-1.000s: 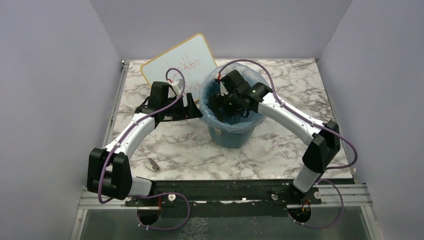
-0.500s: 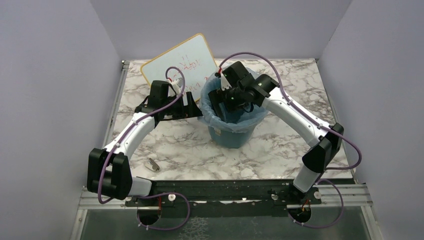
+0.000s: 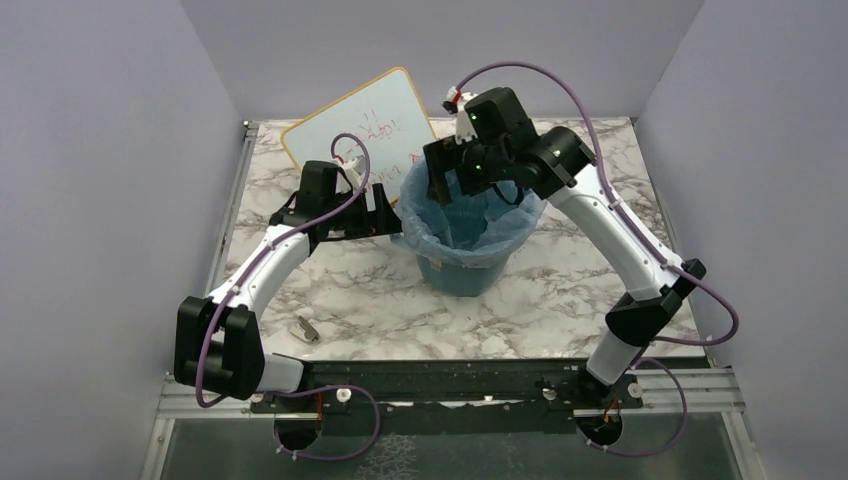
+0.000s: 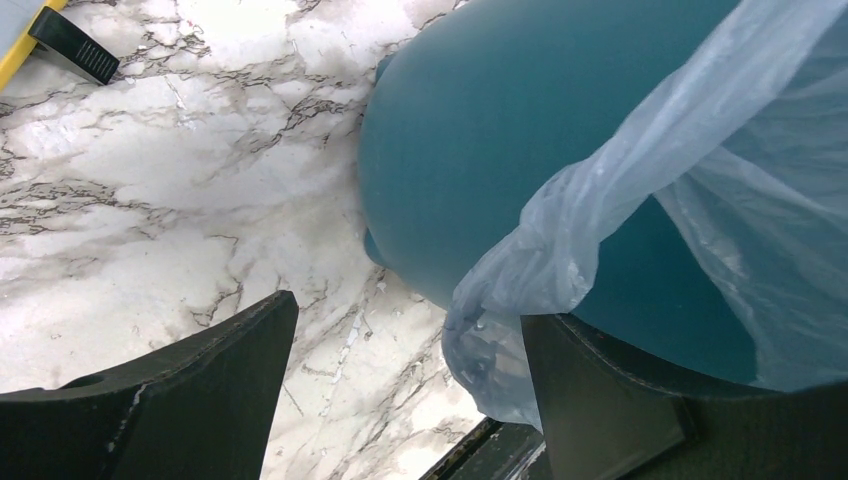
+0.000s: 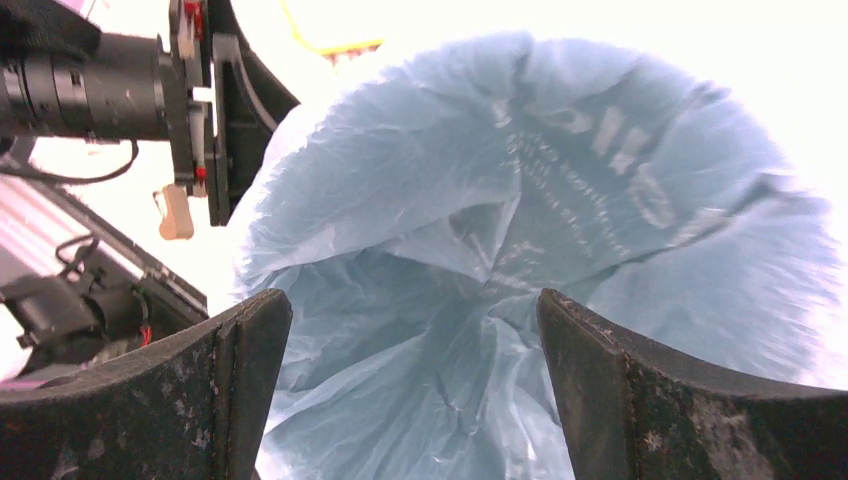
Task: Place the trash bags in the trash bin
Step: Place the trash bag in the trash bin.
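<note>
Looking down at a slant past the spread, empty right hand (image 5: pixel 410 310) into the bag (image 5: pixel 520 230) lining the bin (image 4: pixel 480 150), hem over the rim; left hand (image 4: pixel 405 335), also spread, beside the wall, nearest that loose hem

The left arm (image 3: pixel 268 262) runs from its base at the near left edge forward and inward, with the forearm low and close to level. The left gripper (image 3: pixel 388 218) points toward the robot's right, and its jaws stand wide apart. In the left wrist view its 2 fingers (image 4: pixel 190 400) show as dark wedges at the lower corners.

The right arm (image 3: pixel 625 235) rises from its base, with the elbow out to the right and the forearm angled up and inward. The right gripper (image 3: pixel 452 185) hangs high and points down at a slant, jaws spread wide.
</note>
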